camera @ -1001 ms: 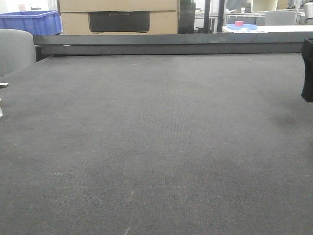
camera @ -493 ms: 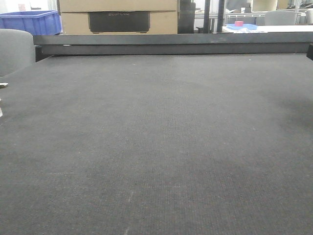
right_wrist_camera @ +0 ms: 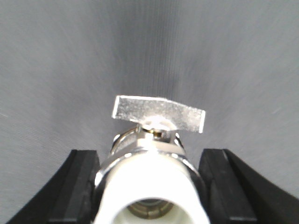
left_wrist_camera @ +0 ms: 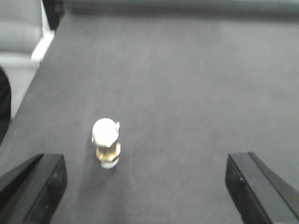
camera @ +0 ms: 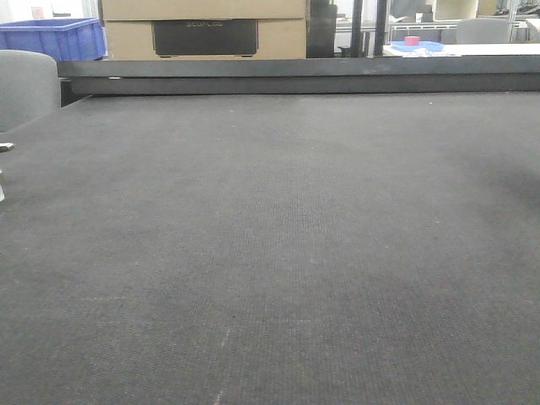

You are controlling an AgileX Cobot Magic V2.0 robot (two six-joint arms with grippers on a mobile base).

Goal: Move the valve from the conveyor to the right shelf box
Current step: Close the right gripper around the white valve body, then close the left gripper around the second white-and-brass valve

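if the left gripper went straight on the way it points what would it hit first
Probably the valve standing on the conveyor, left of centre ahead of the open left gripper; depth is unclear.

Left gripper (left_wrist_camera: 145,168): jaws stood wide apart with nothing between them, one black finger (left_wrist_camera: 39,179) at each lower corner of the wrist view, the camera angled downward.
Right gripper (right_wrist_camera: 150,186): fingers pressed against both sides of a valve (right_wrist_camera: 154,154), its flat handle turned crosswise ahead of them.
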